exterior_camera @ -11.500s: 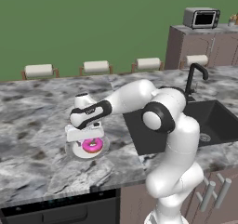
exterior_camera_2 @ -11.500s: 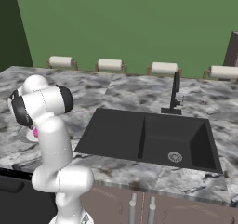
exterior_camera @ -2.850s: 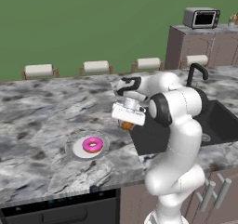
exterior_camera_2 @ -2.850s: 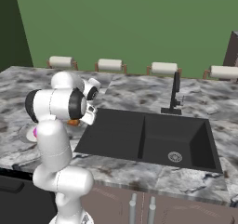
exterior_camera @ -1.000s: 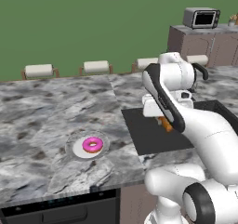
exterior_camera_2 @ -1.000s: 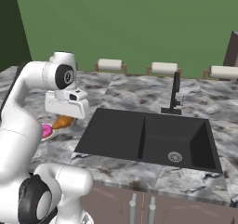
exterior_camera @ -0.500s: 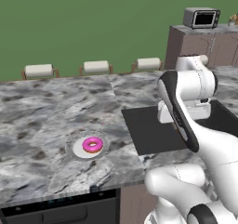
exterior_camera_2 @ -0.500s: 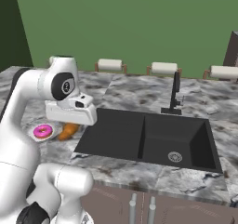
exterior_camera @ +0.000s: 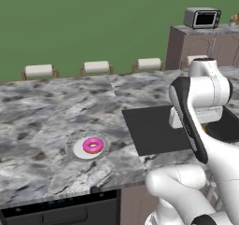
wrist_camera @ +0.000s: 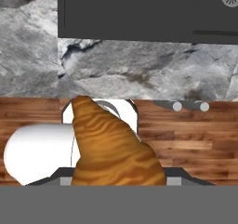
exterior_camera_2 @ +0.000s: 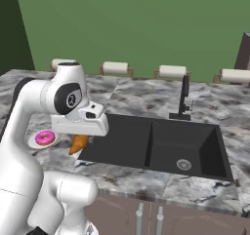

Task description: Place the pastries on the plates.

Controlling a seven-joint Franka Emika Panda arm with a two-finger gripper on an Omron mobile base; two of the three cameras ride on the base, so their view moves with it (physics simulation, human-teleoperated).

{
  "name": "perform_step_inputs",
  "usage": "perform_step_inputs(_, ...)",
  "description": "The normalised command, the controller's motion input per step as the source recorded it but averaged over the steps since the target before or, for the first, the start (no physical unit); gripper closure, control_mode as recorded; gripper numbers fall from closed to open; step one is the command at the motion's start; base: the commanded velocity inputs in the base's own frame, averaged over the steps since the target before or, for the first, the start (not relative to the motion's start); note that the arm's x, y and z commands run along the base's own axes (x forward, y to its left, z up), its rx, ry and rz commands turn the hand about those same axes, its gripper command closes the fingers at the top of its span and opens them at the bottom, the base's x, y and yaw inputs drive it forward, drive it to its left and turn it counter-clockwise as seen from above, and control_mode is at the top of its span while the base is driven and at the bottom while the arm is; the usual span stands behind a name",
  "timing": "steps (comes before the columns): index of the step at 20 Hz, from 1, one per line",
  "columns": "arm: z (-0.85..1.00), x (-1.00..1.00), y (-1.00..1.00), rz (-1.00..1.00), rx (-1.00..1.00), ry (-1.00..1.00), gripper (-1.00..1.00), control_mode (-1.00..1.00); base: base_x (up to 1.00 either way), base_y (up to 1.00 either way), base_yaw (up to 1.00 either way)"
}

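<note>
croissant (wrist_camera: 114, 146) in the tool (exterior_camera_2: 78, 142)

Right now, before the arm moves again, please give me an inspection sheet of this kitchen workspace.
Surface: grey marble counter with a black sink set in it.
Job's things: pink donut lies on a white plate; croissant held in the gripper, over the counter's front edge. Blue plate: nothing seen.
Clutter: nothing seen.
Grippers: jaws closed on the croissant.
Cables: nothing seen.
Surroundings: black faucet, stools behind the counter, microwave on a cabinet, green wall.
</note>
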Motion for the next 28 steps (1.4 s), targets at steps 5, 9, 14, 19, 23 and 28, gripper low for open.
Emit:
perform_step_inputs(5, 0.00, 0.00, 0.00, 0.01, 0.00, 0.01, 1.00, -1.00, 0.00, 0.00, 0.00)
perform_step_inputs(9, 0.00, 0.00, 0.00, 0.00, 0.00, 0.00, 1.00, -1.00, 0.00, 0.00, 0.00)
perform_step_inputs(14, 0.00, 0.00, 0.00, 0.00, 0.00, 0.00, 1.00, 1.00, -0.04, 0.00, 0.00)
perform_step_inputs(19, 0.00, 0.00, 0.00, 0.00, 0.00, 0.00, 1.00, 1.00, -0.83, -0.50, -0.08)
perform_step_inputs(23, 0.00, 0.00, 0.00, 0.00, 0.00, 0.00, 1.00, 1.00, -0.36, -0.97, -0.17)
perform_step_inputs(28, 0.00, 0.00, 0.00, 0.00, 0.00, 0.00, 1.00, 1.00, 0.14, -1.00, -0.01)
